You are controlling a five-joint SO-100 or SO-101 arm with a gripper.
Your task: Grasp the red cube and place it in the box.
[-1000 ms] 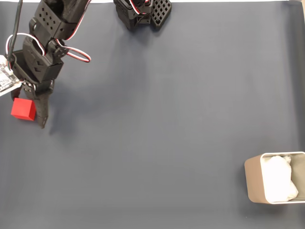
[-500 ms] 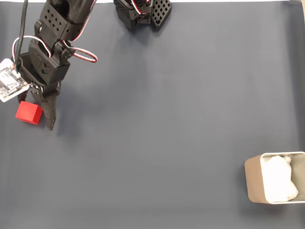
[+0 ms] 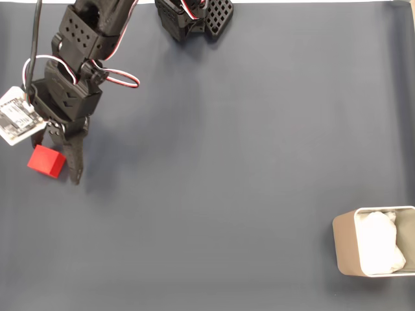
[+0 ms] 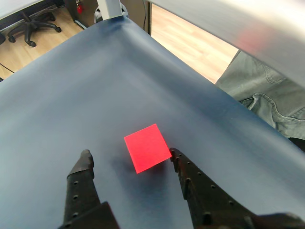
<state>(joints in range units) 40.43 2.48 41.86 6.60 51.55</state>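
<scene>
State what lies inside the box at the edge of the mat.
Inside the box, the fixed view shows white crumpled soft lining. The lining covers the floor, and the box's right part runs past the picture's edge, so neither can be seen.

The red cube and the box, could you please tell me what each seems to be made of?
The red cube looks like matte plastic or painted foam: even colour, no shine, crisp edges. The box seems thin plastic or metal with a smooth beige wall and rounded corners; the white filling inside looks soft, like cloth or paper.
</scene>
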